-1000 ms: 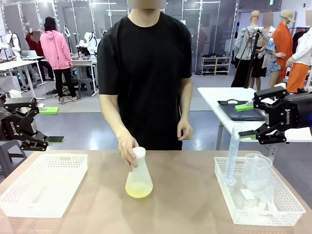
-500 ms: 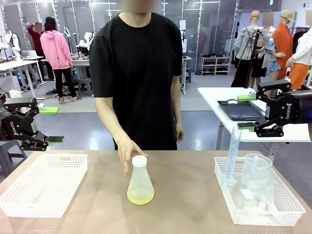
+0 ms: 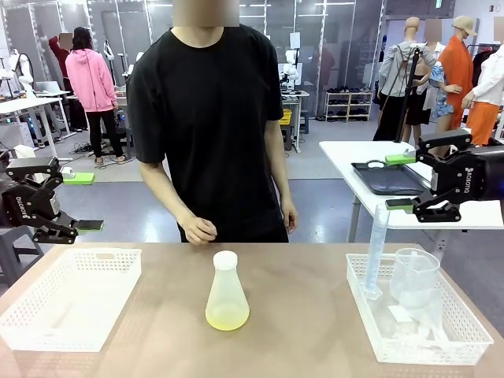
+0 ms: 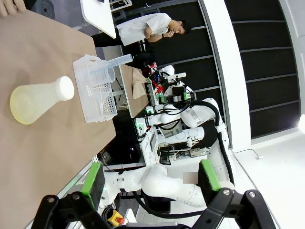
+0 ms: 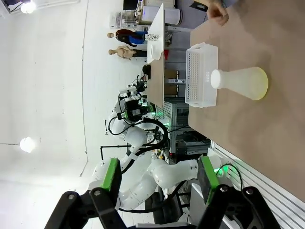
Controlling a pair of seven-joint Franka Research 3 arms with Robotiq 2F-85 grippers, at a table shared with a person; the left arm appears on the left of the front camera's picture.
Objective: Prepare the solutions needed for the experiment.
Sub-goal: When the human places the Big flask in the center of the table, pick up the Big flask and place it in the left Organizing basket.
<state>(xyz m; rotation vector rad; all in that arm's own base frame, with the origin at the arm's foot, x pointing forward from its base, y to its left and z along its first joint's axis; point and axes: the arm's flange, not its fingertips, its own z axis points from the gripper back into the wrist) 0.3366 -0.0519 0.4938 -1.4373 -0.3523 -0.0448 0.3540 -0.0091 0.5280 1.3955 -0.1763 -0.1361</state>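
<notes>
The left claw (image 3: pixel 83 201) hangs open above and just outside the left edge of the surface (image 3: pixel 307 323), its green pads well apart with nothing between them. The left wrist view shows that claw (image 4: pixel 150 177) spread wide. The right claw (image 3: pixel 399 182) is raised over the right side, also open and empty, and the right wrist view shows its two fingers (image 5: pixel 159 173) parted.

On the near middle of the surface stands the flask (image 3: pixel 227 293), upright and apart from both claws. A small white stopper (image 3: pixel 225 259) sits in its neck and pale yellow liquid (image 3: pixel 227 317) fills its bottom part.

To its left lies a white basket (image 3: pixel 47 277). To its right a second white basket (image 3: pixel 425 361) holds a tall thin graduated cylinder (image 3: pixel 376 252), leaning a little, and a clear vessel (image 3: pixel 415 276) beside it.

At the far edge stands a person in a black shirt. One hand (image 3: pixel 198 229) is loosely curled just behind the flask, not touching it.
</notes>
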